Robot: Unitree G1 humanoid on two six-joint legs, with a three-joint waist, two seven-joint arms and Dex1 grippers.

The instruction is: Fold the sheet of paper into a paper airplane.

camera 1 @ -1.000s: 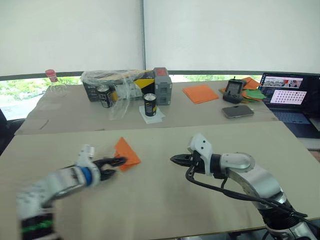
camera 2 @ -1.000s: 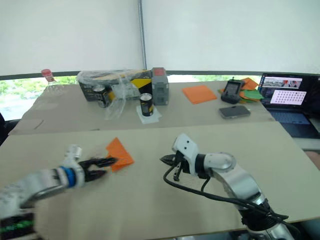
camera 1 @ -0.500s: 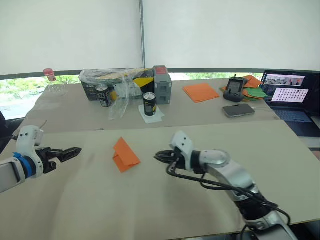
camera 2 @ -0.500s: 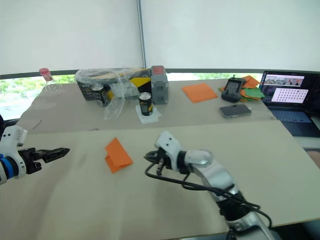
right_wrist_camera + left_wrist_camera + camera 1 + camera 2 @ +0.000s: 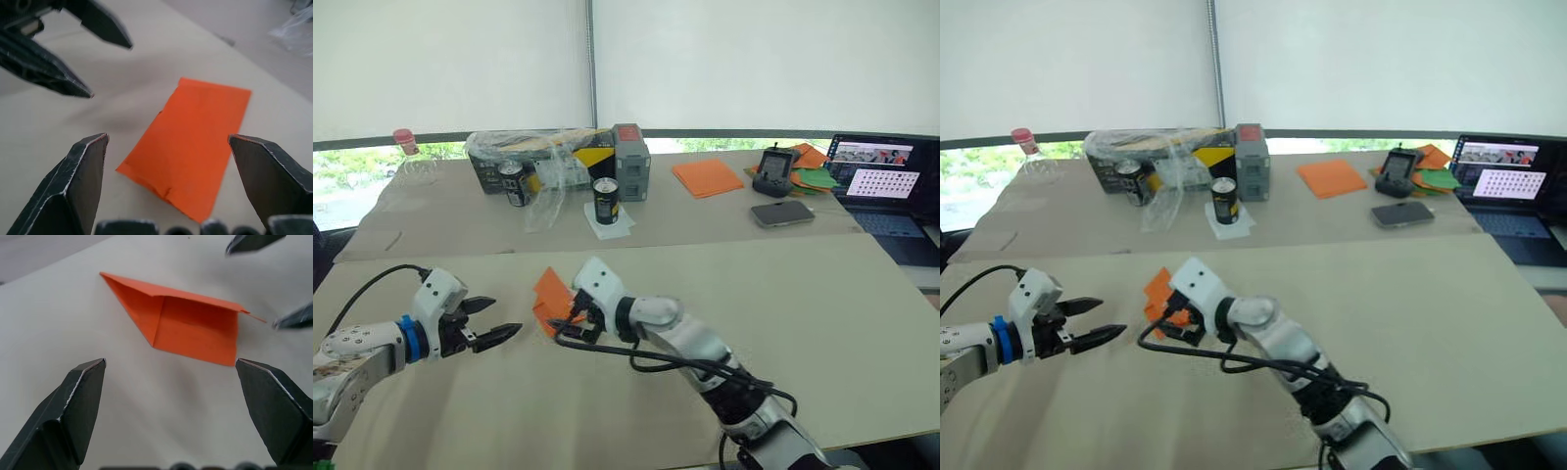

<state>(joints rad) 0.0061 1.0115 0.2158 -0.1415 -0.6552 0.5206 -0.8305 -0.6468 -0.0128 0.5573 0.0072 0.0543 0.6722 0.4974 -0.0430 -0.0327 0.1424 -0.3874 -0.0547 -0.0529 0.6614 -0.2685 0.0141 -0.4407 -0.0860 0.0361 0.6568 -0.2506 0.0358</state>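
Both claws closed in since half second ago: your right claw (image 5: 570,318) now at folded sheet of paper (image 5: 551,291), frame centre-left on tabletop (image 5: 822,294); left claw (image 5: 494,320) back beside it. Both spread open, gripping nothing. Next fold looks imminent; airplane far from finished.

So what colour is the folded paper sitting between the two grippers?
The folded paper is plain bright orange, no pattern. It shows best in the left wrist view.
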